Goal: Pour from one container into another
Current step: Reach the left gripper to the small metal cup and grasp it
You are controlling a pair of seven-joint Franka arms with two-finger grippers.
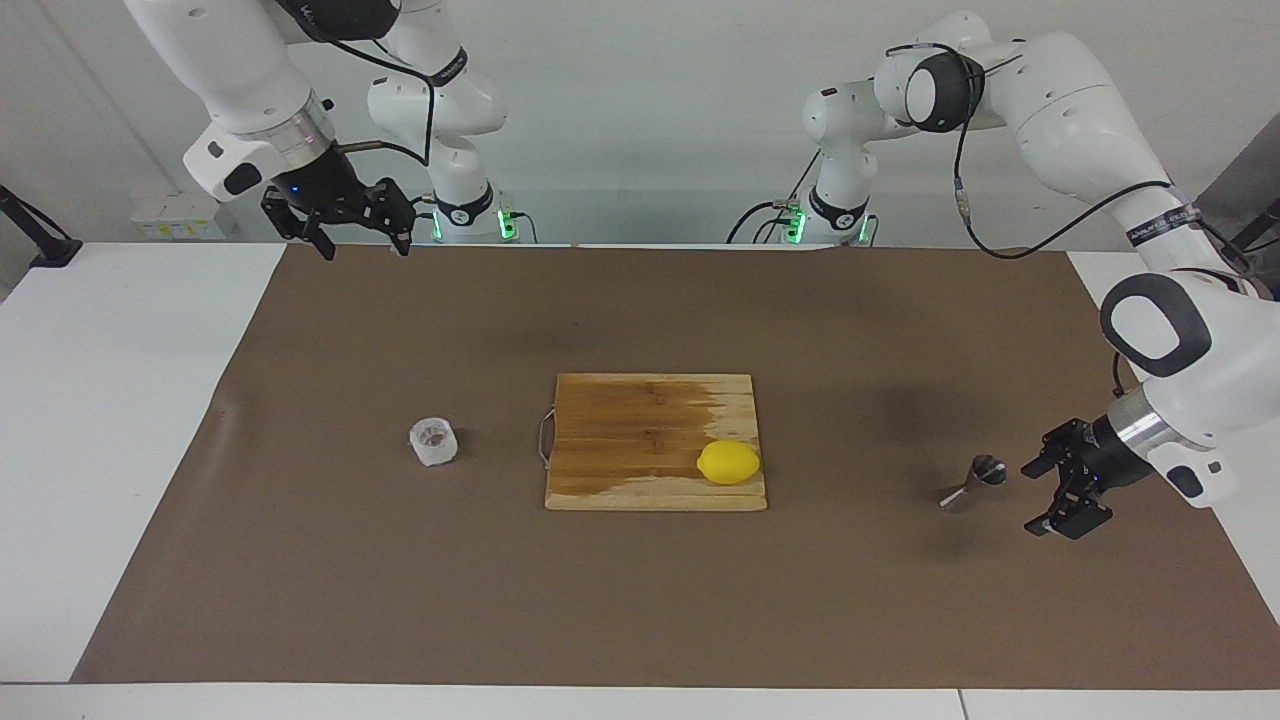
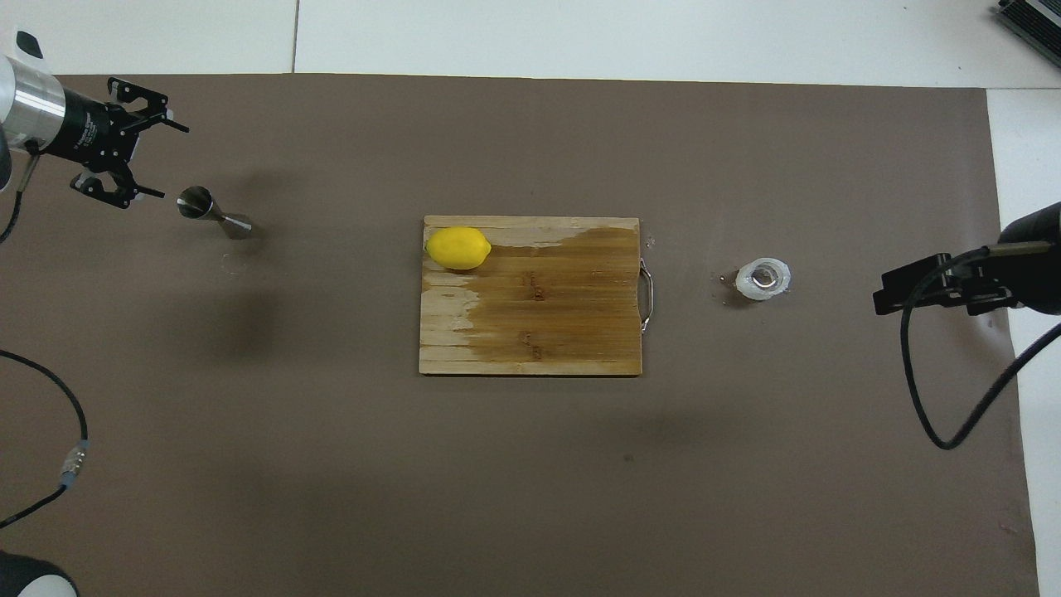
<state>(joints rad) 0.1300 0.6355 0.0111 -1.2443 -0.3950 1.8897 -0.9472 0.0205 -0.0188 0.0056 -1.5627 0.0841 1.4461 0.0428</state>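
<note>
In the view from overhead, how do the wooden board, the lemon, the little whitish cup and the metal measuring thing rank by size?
Largest to smallest as they look in the overhead view:
1. wooden board, by far
2. lemon
3. and 4. whitish cup and steel jigger: too alike to rank; the jigger looks longer but slimmer, the cup rounder.

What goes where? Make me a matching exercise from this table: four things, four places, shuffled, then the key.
1. lemon
2. jigger
3. translucent cup
4. left gripper

A. toward the right arm's end of the mat
B. beside the jigger, open
C. on the cutting board
D. toward the left arm's end of the mat

Pairs: 1-C, 2-D, 3-A, 4-B
</note>
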